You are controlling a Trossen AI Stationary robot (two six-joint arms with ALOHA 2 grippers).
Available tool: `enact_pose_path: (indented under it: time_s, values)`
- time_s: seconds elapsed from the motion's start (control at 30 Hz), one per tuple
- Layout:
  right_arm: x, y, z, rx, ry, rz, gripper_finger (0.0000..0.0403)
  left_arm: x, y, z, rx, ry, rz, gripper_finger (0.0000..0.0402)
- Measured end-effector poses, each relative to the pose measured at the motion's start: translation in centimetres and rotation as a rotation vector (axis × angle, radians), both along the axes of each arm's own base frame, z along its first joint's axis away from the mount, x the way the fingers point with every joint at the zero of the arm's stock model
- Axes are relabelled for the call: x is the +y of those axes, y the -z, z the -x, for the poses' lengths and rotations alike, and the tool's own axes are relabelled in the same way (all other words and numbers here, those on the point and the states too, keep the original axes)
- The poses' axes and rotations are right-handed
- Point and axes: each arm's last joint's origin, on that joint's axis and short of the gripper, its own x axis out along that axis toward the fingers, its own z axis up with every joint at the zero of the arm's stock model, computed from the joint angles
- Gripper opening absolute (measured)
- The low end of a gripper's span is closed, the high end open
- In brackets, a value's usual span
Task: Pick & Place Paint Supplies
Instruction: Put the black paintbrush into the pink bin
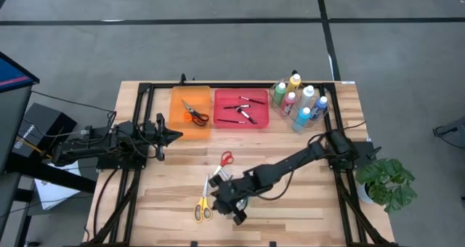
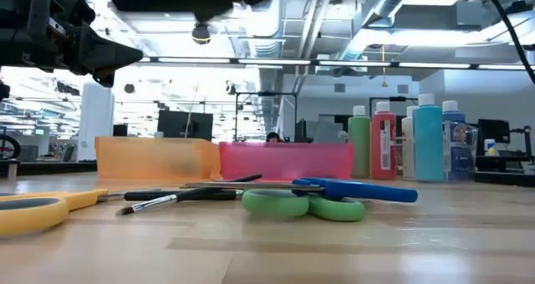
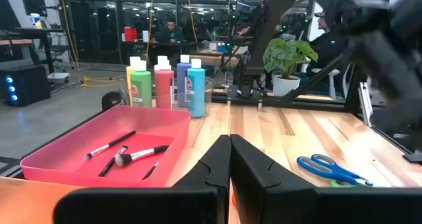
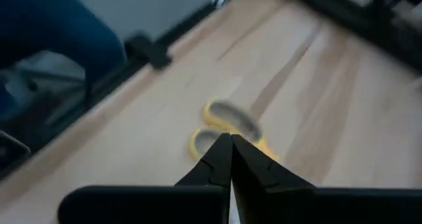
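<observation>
Right gripper (image 1: 236, 216) shut and empty near the yellow scissors (image 1: 203, 203)

The scissors lie flat on the table (image 1: 305, 203) at about 7 o'clock from its middle, the gripper just beside them at their 4 o'clock, fingers pressed together on nothing. Light, stiff and low-lying, with smooth metal blades likely to slip; the pivot or the handle loops look like the better hold. Red scissors (image 1: 226, 158) sit nearer the middle. The left gripper (image 1: 171, 136), also closed and empty, waits at 9 o'clock by the orange tray (image 1: 176, 123).
</observation>
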Motion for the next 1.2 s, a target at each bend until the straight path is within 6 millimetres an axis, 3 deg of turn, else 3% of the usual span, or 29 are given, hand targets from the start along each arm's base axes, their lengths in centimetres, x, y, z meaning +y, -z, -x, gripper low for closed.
enact_pose_path:
  time_s: [0.2,0.37,0.47,0.87,1.03,1.2]
  values:
    - [-0.4,-5.3,1.5,-0.115,0.029,0.023,0.0,0.0,0.0,0.0,-0.001,0.0,0.0,0.0002]
    - [-1.7,-5.4,2.0,-0.013,0.088,0.013,0.0002,0.0,0.0,0.0,-0.001,0.001,0.0,0.0002]
    - [-2.1,-3.8,1.3,0.018,0.098,0.034,0.0015,0.0,0.0,0.0,-0.002,0.0,0.0,0.0002]
    - [-2.1,7.8,-1.9,0.153,0.024,0.036,0.0135,0.0,0.0,0.0,-0.001,0.0,-0.001,0.0002]
    - [-2.4,9.0,-2.4,0.146,0.034,0.028,0.0172,0.0,0.0,0.0,-0.002,0.0,0.0,0.0002]
    - [-2.6,9.1,-2.4,0.161,0.036,0.03,0.0165,0.0,0.0,0.0,-0.002,0.0,-0.001,0.0002]
